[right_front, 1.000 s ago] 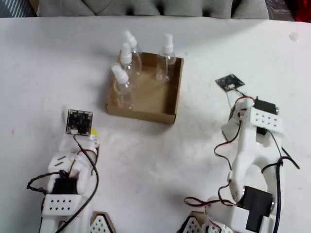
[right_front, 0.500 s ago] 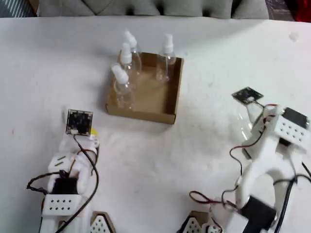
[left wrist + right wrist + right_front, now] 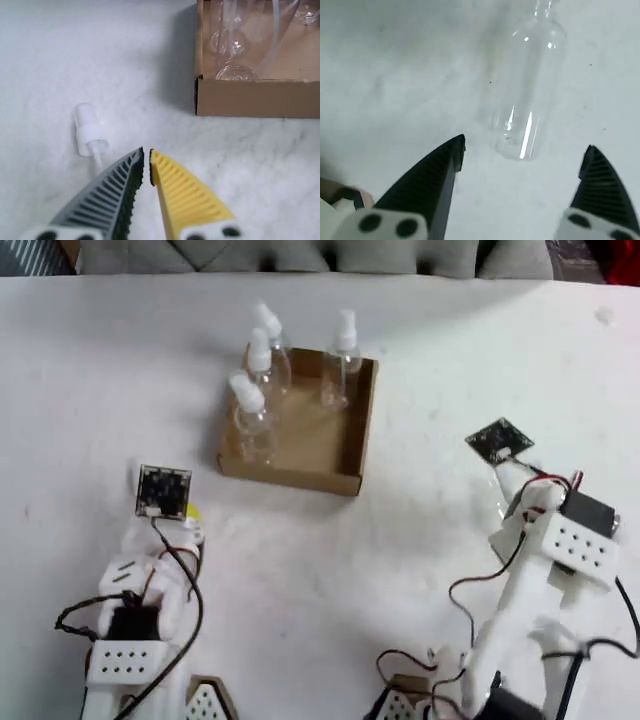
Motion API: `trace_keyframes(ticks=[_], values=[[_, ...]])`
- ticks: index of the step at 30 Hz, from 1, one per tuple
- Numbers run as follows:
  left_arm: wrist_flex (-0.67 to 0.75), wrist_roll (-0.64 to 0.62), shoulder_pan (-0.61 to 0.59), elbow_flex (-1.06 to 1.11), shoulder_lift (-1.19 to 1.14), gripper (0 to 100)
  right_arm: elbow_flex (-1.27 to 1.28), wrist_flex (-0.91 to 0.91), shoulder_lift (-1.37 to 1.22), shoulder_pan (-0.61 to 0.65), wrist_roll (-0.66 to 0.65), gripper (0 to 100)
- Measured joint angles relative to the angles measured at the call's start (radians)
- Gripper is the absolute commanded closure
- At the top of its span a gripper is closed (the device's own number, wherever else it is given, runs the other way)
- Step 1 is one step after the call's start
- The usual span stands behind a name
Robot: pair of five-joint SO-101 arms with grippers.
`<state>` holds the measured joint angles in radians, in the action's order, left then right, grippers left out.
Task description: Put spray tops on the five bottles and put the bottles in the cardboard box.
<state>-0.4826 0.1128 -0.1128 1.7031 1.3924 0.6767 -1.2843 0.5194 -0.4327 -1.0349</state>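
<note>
Clear bottle (image 3: 527,85) lies on white surface (image 3: 395,60) ahead of right gripper (image 3: 525,145), jaws spread wide; left gripper (image 3: 146,151) jaws clenched empty near spray top (image 3: 87,130).

Bottles (image 3: 343,365) stand inside the cardboard box (image 3: 290,478).

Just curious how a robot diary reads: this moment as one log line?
four topped bottles at cardboard box | loose spray top on table by shut left gripper | right gripper open, clear bottle ahead
</note>
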Motion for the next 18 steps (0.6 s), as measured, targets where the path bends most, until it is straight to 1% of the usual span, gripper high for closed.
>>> trace_keyframes(ticks=[5,18], values=[[0.0,0.0,0.0,0.0,0.0,98,-0.058,0.049,-0.18,0.025,0.012,65.8],[0.0,0.0,0.0,0.0,0.0,98,-0.463,0.055,-0.747,0.034,0.018,65.8]])
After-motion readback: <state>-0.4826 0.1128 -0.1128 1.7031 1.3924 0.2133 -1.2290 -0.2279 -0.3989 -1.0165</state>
